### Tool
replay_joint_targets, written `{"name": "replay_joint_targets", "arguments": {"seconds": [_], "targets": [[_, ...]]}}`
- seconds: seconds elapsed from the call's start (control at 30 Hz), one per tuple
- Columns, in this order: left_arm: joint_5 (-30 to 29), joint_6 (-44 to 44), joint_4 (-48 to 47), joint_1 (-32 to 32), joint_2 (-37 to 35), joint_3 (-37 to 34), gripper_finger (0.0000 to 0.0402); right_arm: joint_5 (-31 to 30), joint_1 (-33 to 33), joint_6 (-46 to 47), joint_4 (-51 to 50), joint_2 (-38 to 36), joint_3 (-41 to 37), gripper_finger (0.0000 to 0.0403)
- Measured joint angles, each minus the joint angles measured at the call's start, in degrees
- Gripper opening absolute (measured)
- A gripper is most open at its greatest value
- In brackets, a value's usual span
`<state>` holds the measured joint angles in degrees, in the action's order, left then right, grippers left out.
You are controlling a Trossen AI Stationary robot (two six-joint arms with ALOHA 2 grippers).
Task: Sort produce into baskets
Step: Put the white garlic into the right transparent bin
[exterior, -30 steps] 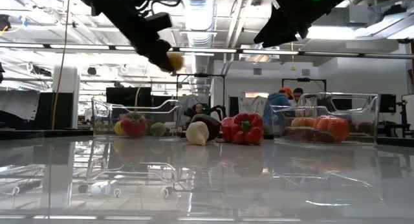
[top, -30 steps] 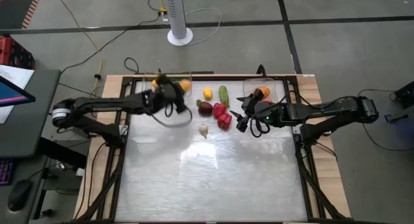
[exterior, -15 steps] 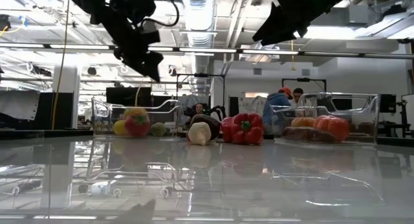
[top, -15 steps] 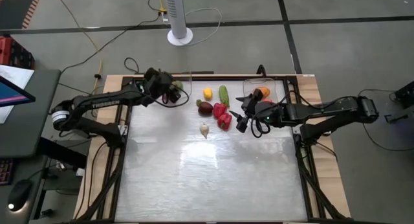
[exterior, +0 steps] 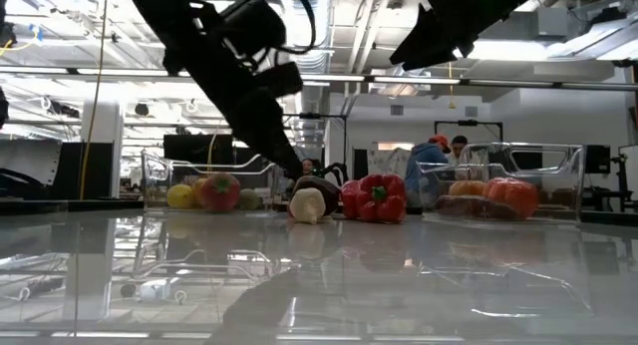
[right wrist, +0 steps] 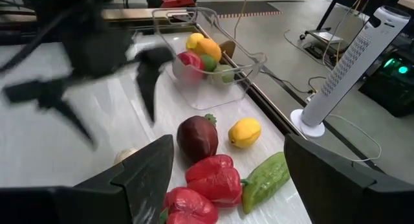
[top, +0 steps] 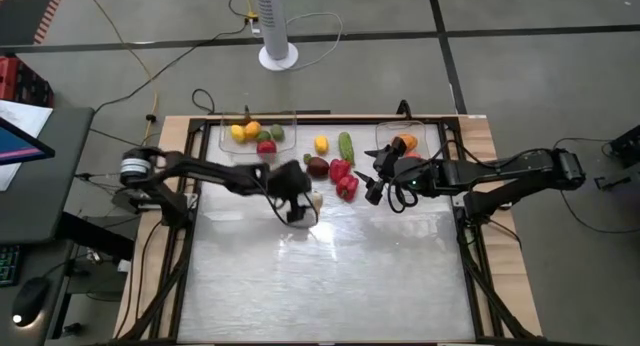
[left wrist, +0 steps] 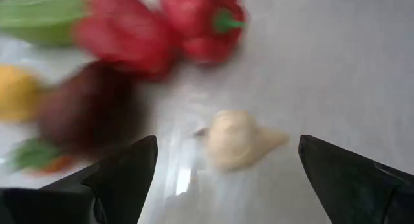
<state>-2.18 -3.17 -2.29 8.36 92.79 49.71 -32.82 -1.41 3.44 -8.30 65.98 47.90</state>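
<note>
My left gripper (top: 297,208) is open and empty, low over the table beside a cream garlic bulb (top: 315,201). In the left wrist view the bulb (left wrist: 236,138) lies on the table between and beyond the two spread fingers. A dark purple piece (top: 317,167), two red peppers (top: 343,178), a yellow lemon (top: 320,143) and a green cucumber (top: 346,146) lie on the table behind it. The left basket (top: 228,144) holds yellow, orange, red and green pieces. The right basket (top: 432,138) holds orange and red pieces. My right gripper (top: 372,186) is open and empty, above the table right of the peppers.
A white tower fan (top: 275,26) and cables stand on the floor beyond the table's far edge. The near half of the shiny table (top: 330,286) holds nothing. People (exterior: 439,151) show in the room behind the table.
My left gripper has let go of a yellow-orange fruit, which now lies in the left basket. It has then gone toward the table's right and near edges and down, and now hangs beside the garlic bulb. My right arm has kept still.
</note>
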Motion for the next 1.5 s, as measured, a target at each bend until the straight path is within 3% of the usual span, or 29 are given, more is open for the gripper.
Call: {"name": "replay_joint_targets", "arguments": {"seconds": [0.27, 0.43, 0.57, 0.9, 1.03, 1.33, 1.43, 1.5], "targets": [[-9.82, 0.76, 5.91, -3.89, 6.9, 0.0, 0.0364, 0.0, 0.0, 0.04, -0.43, 0.02, 0.0, 0.0319], [-9.51, 1.33, 6.58, -3.88, 7.76, 0.02, 0.0334, -0.01, 0.0, 0.07, -0.37, 0.02, 0.0, 0.0319], [-9.03, 1.33, 6.7, -3.89, 7.76, 0.02, 0.0273, -0.02, 0.0, 0.07, -0.19, 0.01, 0.0, 0.0319], [-7.49, 1.45, 6.09, -3.84, 7.74, 0.02, 0.0074, -0.04, 0.0, 0.07, -0.21, 0.02, 0.0, 0.0319], [-7.49, 1.5, 5.94, -3.84, 7.27, 0.04, 0.0021, -0.04, 0.0, 0.05, -0.21, 0.01, 0.0, 0.0319], [-9.91, 0.2, 2.16, -3.78, -1.51, 0.02, 0.0025, -0.06, 0.0, 0.04, -0.45, 0.02, 0.0, 0.0319], [-15.12, -1.56, -1.72, -3.61, -7.34, 0.04, 0.0025, -0.05, 0.0, 0.04, -0.44, 0.02, 0.0, 0.0319], [-22.63, -2.71, -4.35, -3.25, -11.45, 0.04, 0.0025, -0.04, 0.0, 0.13, -0.41, 0.02, 0.0, 0.0319]]}}
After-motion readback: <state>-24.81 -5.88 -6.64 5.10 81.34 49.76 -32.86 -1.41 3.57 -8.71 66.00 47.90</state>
